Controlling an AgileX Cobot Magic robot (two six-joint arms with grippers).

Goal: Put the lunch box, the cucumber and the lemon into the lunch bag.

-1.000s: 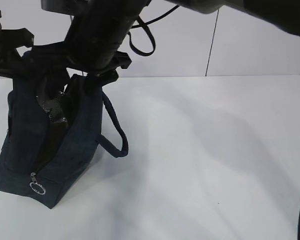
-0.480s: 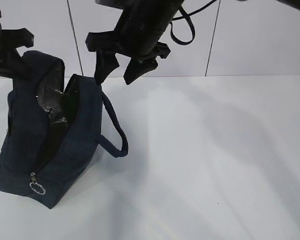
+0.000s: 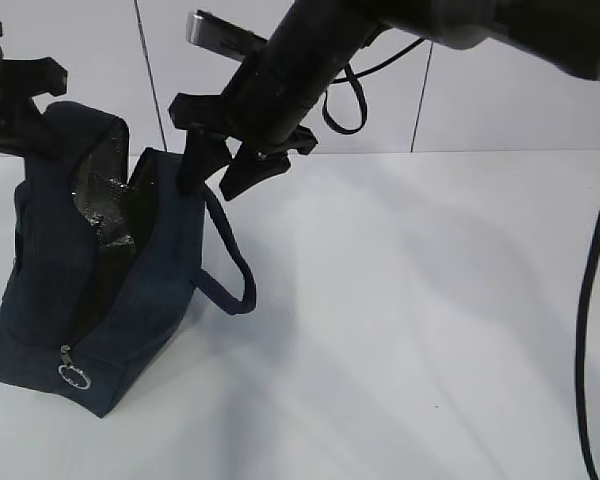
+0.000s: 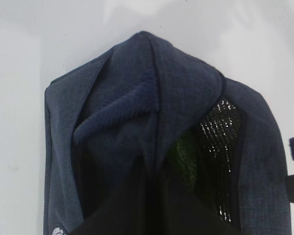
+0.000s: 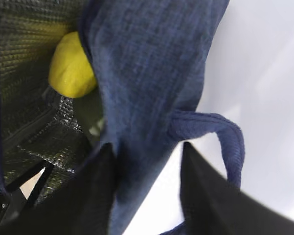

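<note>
The dark navy lunch bag (image 3: 100, 300) stands open at the left of the table, and its silver zipper ring (image 3: 74, 376) is at the front. My left gripper (image 3: 22, 105) is shut on the bag's far-left rim, with the fabric pinched between its fingers (image 4: 154, 171). My right gripper (image 3: 212, 168) is open, with its fingers on either side of the bag's right wall (image 5: 147, 161). The yellow lemon (image 5: 71, 68) lies inside on the silver lining. A dark green patch (image 4: 186, 156), seemingly the cucumber, shows inside the bag. The lunch box is hidden.
One bag handle (image 3: 230, 270) loops out to the right onto the white table (image 3: 430, 320). The right arm reaches in from the upper right to the bag, and its cable (image 3: 345, 105) hangs at the far right, away from the bag. A white panelled wall stands behind.
My right gripper rose out of the bag's mouth, open and empty, then came down a little to the left onto the bag's right rim. The left gripper and the bag stayed put.
</note>
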